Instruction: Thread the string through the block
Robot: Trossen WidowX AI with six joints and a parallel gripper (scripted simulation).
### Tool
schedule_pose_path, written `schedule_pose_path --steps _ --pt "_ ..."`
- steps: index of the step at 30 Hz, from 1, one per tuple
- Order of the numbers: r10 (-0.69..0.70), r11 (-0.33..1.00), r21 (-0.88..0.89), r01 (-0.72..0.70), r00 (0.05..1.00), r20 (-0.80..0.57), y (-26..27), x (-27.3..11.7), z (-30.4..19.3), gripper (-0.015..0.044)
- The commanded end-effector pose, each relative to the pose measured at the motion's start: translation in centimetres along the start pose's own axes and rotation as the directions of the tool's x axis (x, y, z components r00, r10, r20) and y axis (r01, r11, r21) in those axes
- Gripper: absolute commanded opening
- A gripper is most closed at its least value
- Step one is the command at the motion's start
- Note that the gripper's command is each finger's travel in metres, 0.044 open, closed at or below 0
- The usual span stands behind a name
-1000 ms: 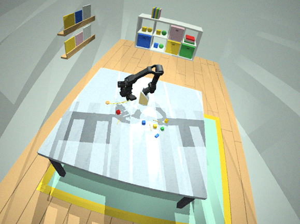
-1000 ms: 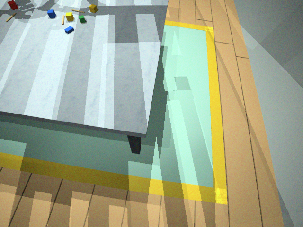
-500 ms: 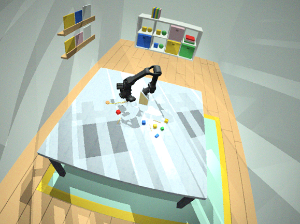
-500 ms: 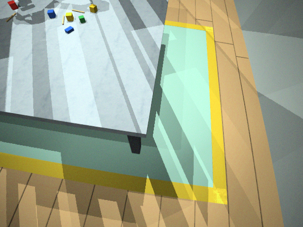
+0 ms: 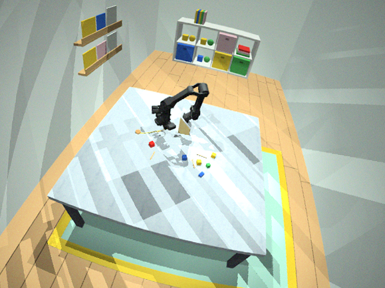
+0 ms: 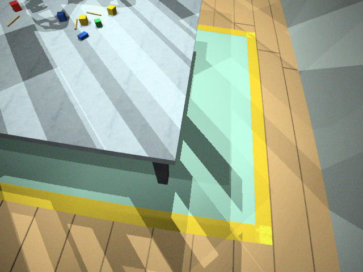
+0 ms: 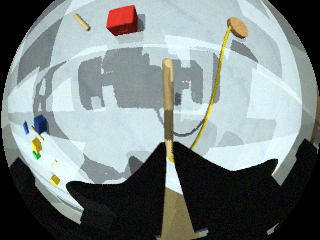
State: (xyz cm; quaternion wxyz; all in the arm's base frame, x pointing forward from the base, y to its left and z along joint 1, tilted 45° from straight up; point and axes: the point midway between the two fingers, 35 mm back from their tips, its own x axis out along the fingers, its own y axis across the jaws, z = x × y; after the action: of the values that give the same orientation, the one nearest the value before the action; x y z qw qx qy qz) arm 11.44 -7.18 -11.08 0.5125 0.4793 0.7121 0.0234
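My gripper [image 5: 169, 127] [image 7: 169, 147] is shut on the wooden stick [image 7: 168, 95] near its string end. The rest of the stick sticks out beyond the fingertips. It cannot be made out in the top view. The yellow string [image 5: 151, 131] [image 7: 215, 97] runs from the round wooden button [image 5: 137, 131] [image 7: 237, 27] in a loose curve to the fingertips. The wooden block [image 5: 184, 128] [image 7: 177, 212] stands on the table just right of the gripper in the top view. Part of it shows between the fingers in the wrist view. Its hole is not visible.
A red cube [image 5: 151, 143] [image 6: 15, 5] [image 7: 122, 21] and a loose stick [image 5: 152, 155] [image 6: 13, 20] [image 7: 82, 22] lie near the button. Two more loose sticks lie farther off, among blue, yellow and green blocks [image 5: 208, 165] [image 6: 98, 22].
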Motion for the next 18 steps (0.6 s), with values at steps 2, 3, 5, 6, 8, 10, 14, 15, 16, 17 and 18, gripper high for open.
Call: schedule_pose_path --steps 2,3,5,6,8,10,14,15,16,17,18 --pt "-0.004 1.0 -0.002 0.004 1.0 0.0 -0.1 0.0 -0.7 0.0" --pt "-0.004 1.0 -0.002 0.004 1.0 0.0 -0.1 0.0 -0.8 0.0" --pt "-0.004 1.0 -0.002 0.004 1.0 0.0 -0.1 0.0 -1.1 0.0" --pt "-0.004 1.0 -0.002 0.004 1.0 0.0 -0.1 0.0 -1.2 0.0" --pt "-0.004 1.0 -0.002 0.004 1.0 0.0 -0.1 0.0 -1.5 0.0" --pt "-0.004 1.0 -0.002 0.004 1.0 -0.001 -0.1 0.0 -1.7 0.0" --pt "-0.004 1.0 -0.002 0.004 1.0 -0.001 -0.1 0.0 -2.3 0.0" --pt "-0.004 1.0 -0.002 0.004 1.0 -0.001 -0.1 0.0 -2.4 0.0" --pt "-0.004 1.0 -0.001 0.004 1.0 -0.002 -0.1 0.0 -2.5 0.0" --pt "-0.004 1.0 -0.001 0.004 1.0 -0.002 -0.1 0.0 -2.7 0.0" --pt "-0.004 1.0 -0.001 0.004 1.0 -0.002 -0.1 0.0 -2.8 0.0"
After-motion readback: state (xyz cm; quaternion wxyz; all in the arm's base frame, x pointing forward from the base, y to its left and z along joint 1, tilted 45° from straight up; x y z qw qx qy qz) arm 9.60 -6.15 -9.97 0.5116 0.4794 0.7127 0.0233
